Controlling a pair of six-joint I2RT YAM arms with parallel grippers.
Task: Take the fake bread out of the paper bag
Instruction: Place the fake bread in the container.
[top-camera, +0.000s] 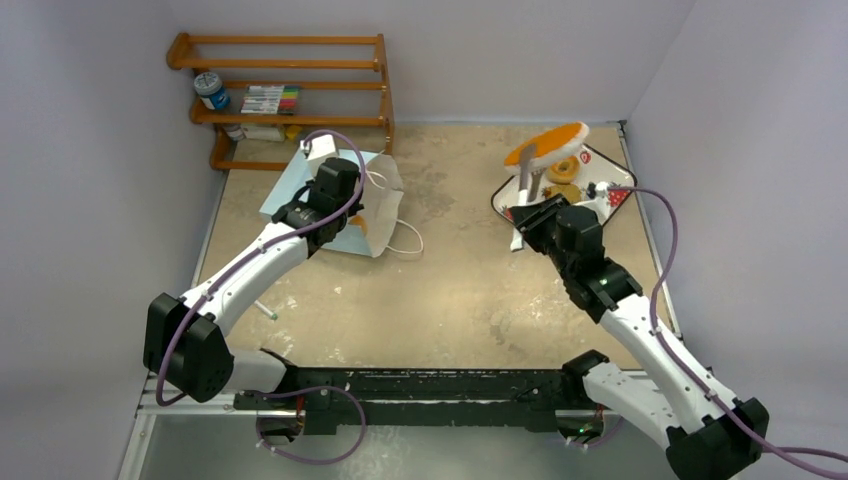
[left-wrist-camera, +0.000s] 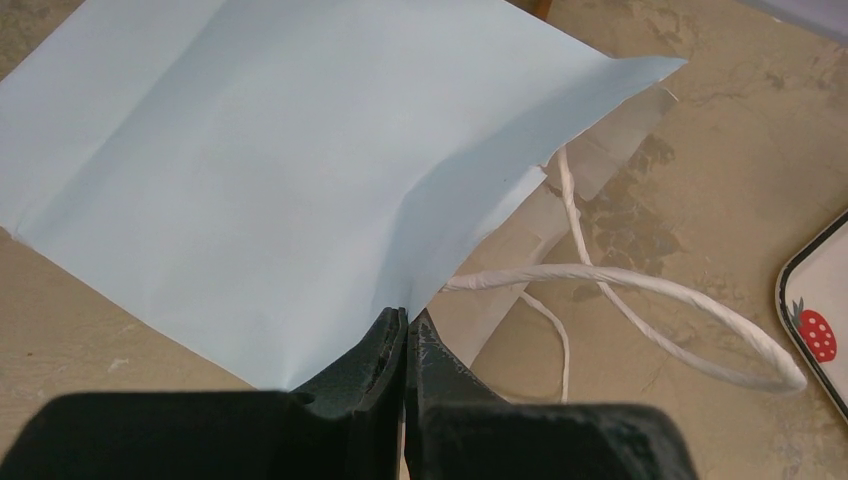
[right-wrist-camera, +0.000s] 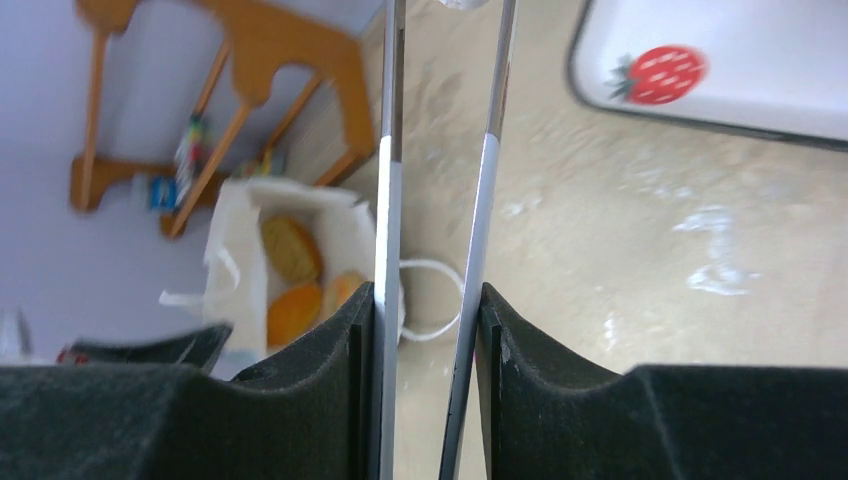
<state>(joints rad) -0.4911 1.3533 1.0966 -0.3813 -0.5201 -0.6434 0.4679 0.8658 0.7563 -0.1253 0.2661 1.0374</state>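
Note:
The pale blue paper bag (top-camera: 285, 190) lies on its side at the back left, its mouth turned right and its white cord handles (left-wrist-camera: 650, 290) trailing on the table. My left gripper (left-wrist-camera: 407, 318) is shut on the edge of the bag's blue upper panel (left-wrist-camera: 280, 170) near the mouth. The right wrist view looks into the bag (right-wrist-camera: 235, 230), where orange and tan fake bread (right-wrist-camera: 292, 250) lies. My right gripper (right-wrist-camera: 430, 300) is shut on metal tongs (right-wrist-camera: 388, 200), beside the tray (top-camera: 600, 160). A baguette (top-camera: 548, 145) is held in the air by the tongs, and a bagel ring (top-camera: 563, 170) rests on that tray.
A wooden shelf rack (top-camera: 285, 95) with a jar and markers stands against the back wall behind the bag. The strawberry-patterned tray's corner (left-wrist-camera: 815, 300) shows right of the handles. A small stick (top-camera: 268, 312) lies by the left arm. Walls close in both sides.

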